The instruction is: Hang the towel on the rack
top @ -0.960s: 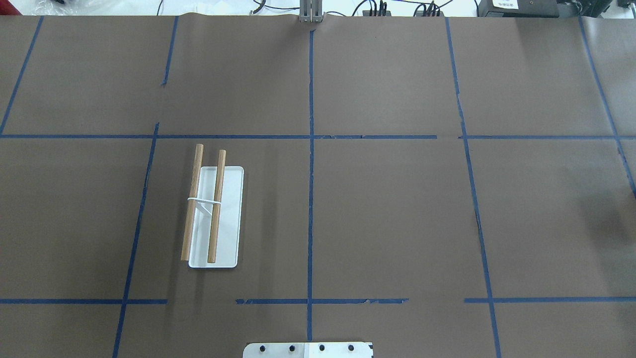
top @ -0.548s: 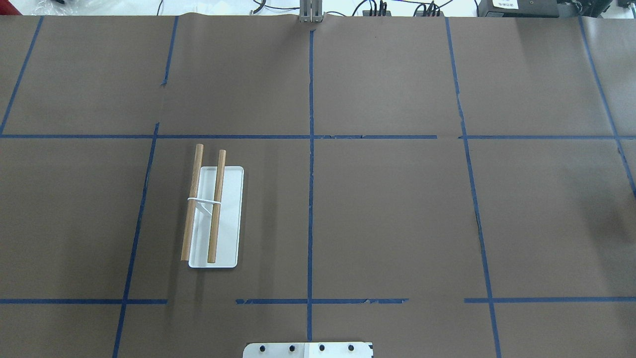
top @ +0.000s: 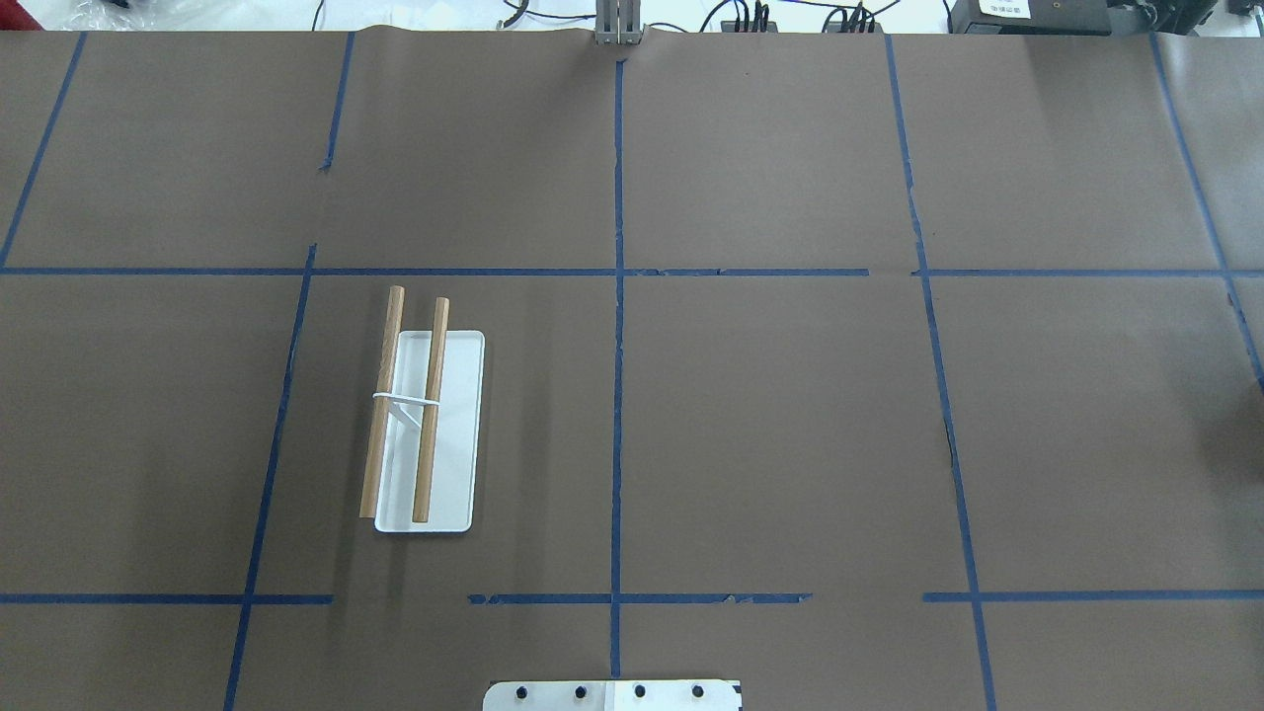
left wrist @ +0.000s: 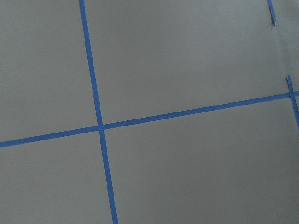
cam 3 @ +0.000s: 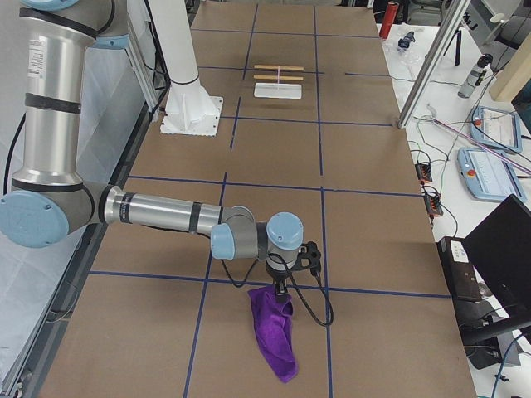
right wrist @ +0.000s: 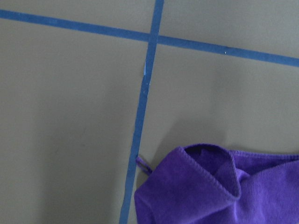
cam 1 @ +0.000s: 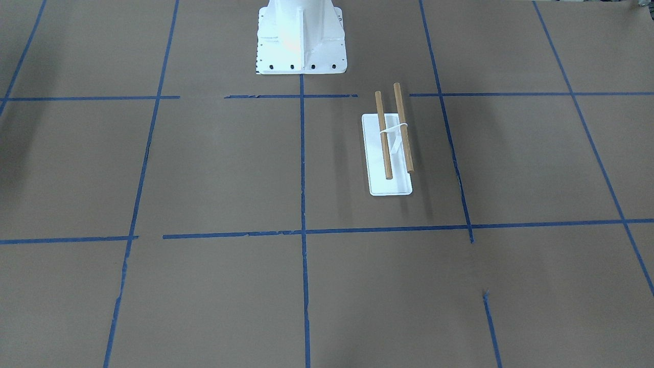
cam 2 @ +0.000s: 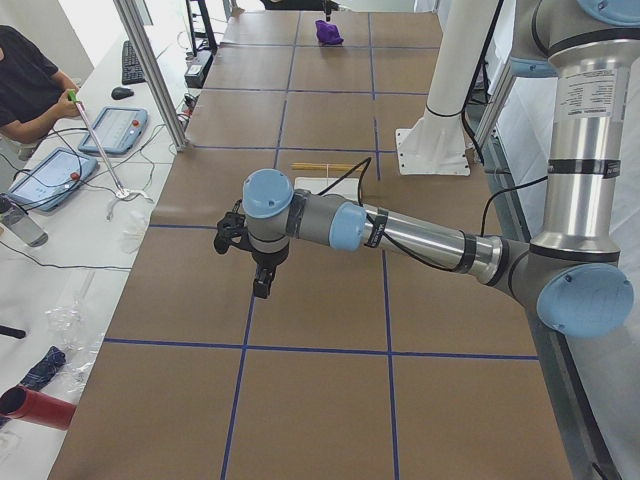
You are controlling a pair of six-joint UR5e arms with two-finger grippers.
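Observation:
The rack [top: 432, 410] has a flat white base [top: 459, 434] and two brown dowels. It stands left of the table's centre line and also shows in the front view [cam 1: 385, 148]. The purple towel [cam 3: 275, 332] lies crumpled at the table's right end, outside the overhead view. The right gripper [cam 3: 282, 286] is at the towel's upper end; I cannot tell whether it is open or shut. The right wrist view shows a folded towel edge [right wrist: 219, 191] but no fingers. The left gripper [cam 2: 262, 285] hovers over bare table at the left end; its state cannot be told.
The white robot pedestal [cam 1: 300, 36] stands at the robot's edge of the table. Blue tape lines [top: 617, 395] divide the brown cover into a grid. An operator [cam 2: 25, 85] sits at a side bench with tablets [cam 2: 112, 128]. Metal frame posts [cam 3: 431, 66] stand along the table's far side.
A faint shadow at the overhead view's right edge has shrunk toward that edge. The rack has not moved.

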